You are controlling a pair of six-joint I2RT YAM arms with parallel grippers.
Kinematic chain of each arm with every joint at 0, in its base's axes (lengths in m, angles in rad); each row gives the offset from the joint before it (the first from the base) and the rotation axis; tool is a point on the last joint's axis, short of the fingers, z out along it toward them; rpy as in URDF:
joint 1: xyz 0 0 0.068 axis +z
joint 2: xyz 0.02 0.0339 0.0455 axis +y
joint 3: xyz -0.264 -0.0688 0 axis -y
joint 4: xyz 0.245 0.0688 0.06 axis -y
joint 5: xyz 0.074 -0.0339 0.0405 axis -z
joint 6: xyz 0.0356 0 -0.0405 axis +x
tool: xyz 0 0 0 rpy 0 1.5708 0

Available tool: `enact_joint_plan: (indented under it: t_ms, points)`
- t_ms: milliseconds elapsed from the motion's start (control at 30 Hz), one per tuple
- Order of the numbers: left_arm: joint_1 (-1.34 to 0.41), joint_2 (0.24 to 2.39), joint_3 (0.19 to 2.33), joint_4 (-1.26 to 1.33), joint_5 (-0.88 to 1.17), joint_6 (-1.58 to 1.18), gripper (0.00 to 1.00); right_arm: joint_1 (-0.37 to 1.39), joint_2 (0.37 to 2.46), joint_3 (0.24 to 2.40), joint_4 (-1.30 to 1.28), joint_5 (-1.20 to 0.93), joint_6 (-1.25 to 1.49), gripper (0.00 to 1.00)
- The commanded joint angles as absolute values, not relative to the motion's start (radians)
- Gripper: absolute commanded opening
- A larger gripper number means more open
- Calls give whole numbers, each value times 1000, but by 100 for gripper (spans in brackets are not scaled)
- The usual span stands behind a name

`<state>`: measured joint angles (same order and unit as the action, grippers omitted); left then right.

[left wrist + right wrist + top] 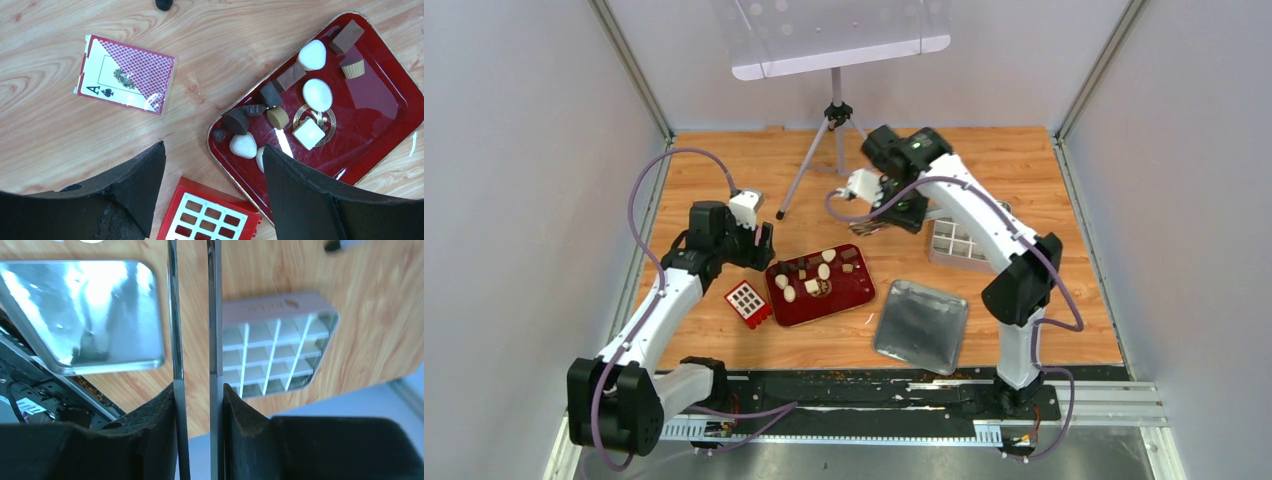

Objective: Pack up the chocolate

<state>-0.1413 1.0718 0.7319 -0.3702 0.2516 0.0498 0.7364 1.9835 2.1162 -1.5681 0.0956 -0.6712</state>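
— Chocolate [824, 271] all sits on the red tray [854, 295]; the cells I can see in the gridded box [272, 305] look empty. Where is it from the left gripper [212, 150]?
— Just beneath and beyond the tips; the jaws stand wide with nothing in them; the tray's corner shows between the fingers, and the small red box [207, 220] is under the wrist end.
— And the right gripper [197, 390]?
— Narrowed onto thin metal tongs [173, 315], blades side by side and slightly apart; their tips run out of sight, so I cannot tell if they carry anything; I'd judge tongs suit pieces too small for those fingers.
— Room to move?
— The gridded box lies below it on one side, the silver lid [85, 305] on the other, with bare wood between; the chocolate is well apart from it; a tripod leg [809, 160] stands near, and the tray's raised rim is the edge those tips must clear.
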Motion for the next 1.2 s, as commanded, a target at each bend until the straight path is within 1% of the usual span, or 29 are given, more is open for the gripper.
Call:
enact_joint_plan:
  t_ms: [0,167,433,733,967,1167]
  points:
    - [-134,1104,780,-337,263,53,79,562,1900,2088,-1587,131,-670,15]
    - [-133,1140,798,-328,279,43,79,376,1897,2091,-1568,179,-716,15]
    - [-133,1151,802,-332,284,40,79,222,1905,2087,-1557,278,-773,17]
    - [-133,1162,816,-333,289,38,78,105,1923,2074,-1544,339,-852,18]
    - [-133,1161,817,-333,288,40,78,60,1939,2054,-1519,346,-873,21]
    - [-133,1158,807,-333,288,38,79,35,1948,2028,-1505,321,-866,31]
